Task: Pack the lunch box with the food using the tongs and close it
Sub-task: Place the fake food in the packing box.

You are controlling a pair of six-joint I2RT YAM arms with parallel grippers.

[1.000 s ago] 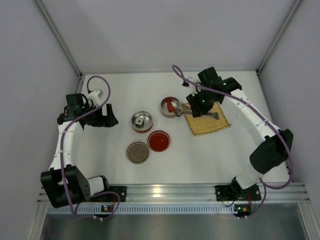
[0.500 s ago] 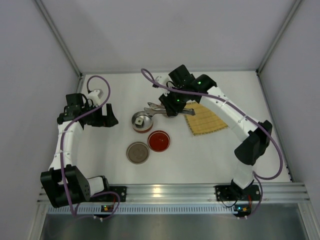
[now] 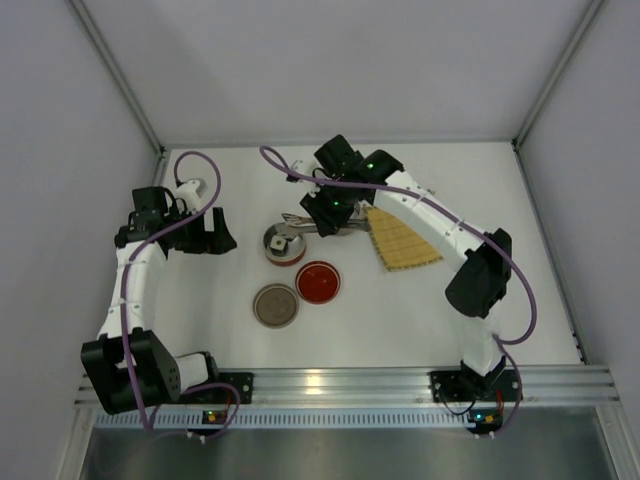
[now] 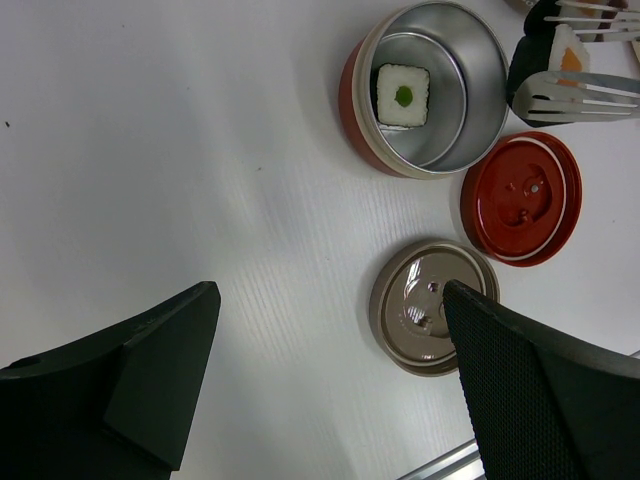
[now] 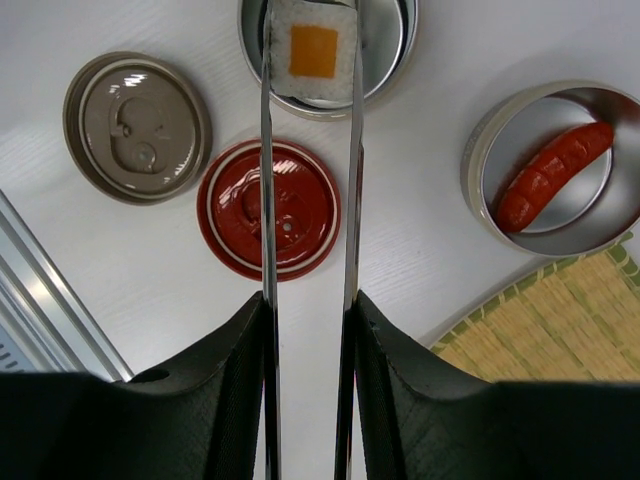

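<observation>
Out past the right hand (image 5: 308,335), clamped on the tongs (image 5: 267,200), a sushi piece (image 5: 313,50) hovers at the tin (image 4: 352,95) (green-centred piece (image 4: 403,96) already inside). To that hand's right the red piece (image 5: 553,175) is tinned. Red lid (image 5: 230,200) and tan lid (image 5: 137,125) lie unfitted, left hand (image 4: 325,300) spread wide.

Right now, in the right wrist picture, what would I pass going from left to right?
brown lid → red lid → round tin with the red piece inside. The sushi piece in the tongs overlaps the other tin, so I skip both.
</observation>
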